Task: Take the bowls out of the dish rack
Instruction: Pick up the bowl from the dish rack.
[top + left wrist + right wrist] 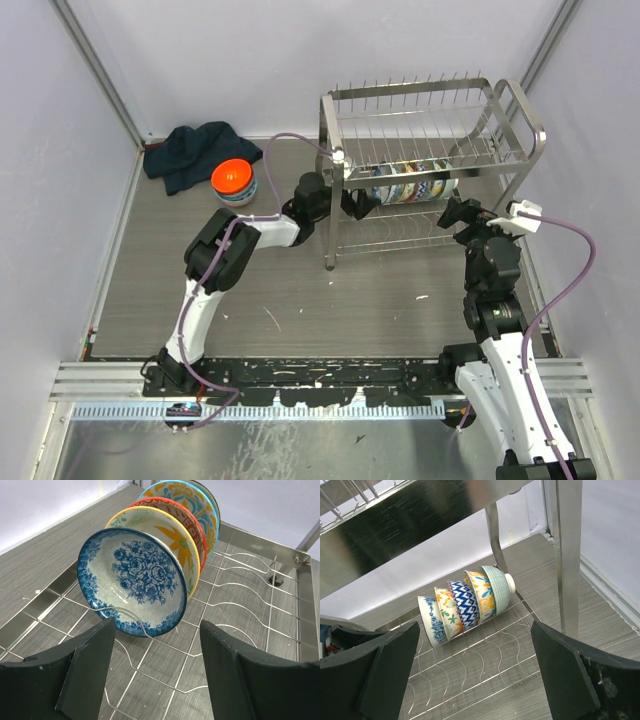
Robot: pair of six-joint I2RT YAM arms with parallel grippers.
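Top external: cloth [190, 150] beside orange bowl [233, 177].

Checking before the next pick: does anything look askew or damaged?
Nothing damaged. The bowls lean in a tidy row on the dish rack's lower tier; only a dark cloth lies crumpled in the far left corner.

The left hand [156, 630] holds its two black fingers [92, 665] spread wide, nothing between them, low in front of a silver wire rack shelf [240, 597]. A row of ceramic bowls stands on edge there, overlapping. Nearest is a blue-and-white floral bowl [134, 581], then a yellow-rimmed bowl with an orange flower [172, 535], a red-rimmed bowl [185, 512] and a blue-rimmed orange-patterned bowl [192, 497]. A grey wood-grain table [45, 565] shows beneath.
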